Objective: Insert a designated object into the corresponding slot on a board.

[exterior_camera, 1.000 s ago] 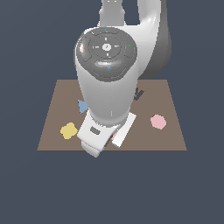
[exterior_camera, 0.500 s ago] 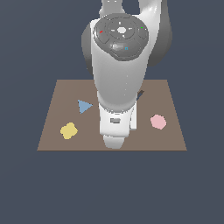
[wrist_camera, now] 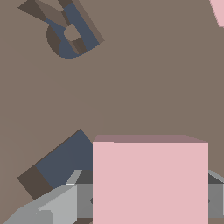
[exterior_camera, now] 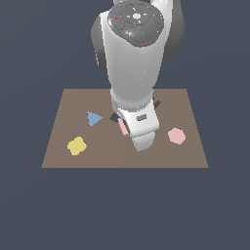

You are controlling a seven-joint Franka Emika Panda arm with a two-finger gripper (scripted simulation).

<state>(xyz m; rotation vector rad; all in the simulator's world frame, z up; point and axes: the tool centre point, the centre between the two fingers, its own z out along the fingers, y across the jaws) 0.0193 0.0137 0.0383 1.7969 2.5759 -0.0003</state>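
The light-pink square block [wrist_camera: 150, 179] fills much of the wrist view, and my gripper [wrist_camera: 148, 202] is shut on it with a grey finger [wrist_camera: 61, 205] at either side. The block hangs just above the brown board [exterior_camera: 63, 112]. Right beside it lies the dark navy square slot [wrist_camera: 65, 162], partly covered by the block and one finger. In the exterior view my arm hides most of this; only an edge of the block [exterior_camera: 122, 128] and a corner of the slot [exterior_camera: 115, 117] show under the hand [exterior_camera: 139, 128].
On the board lie a blue triangle [exterior_camera: 93, 118], a yellow rounded piece [exterior_camera: 76, 145] and a pink hexagon [exterior_camera: 176, 135]. A small dark irregular hole [wrist_camera: 68, 37] sits farther along the board. A corner of the hexagon [wrist_camera: 218, 11] shows in the wrist view.
My hand has carried the pink block from the board's near side toward its middle, up to the slot. The wrist has turned, and the blue triangle has come out from behind the arm.
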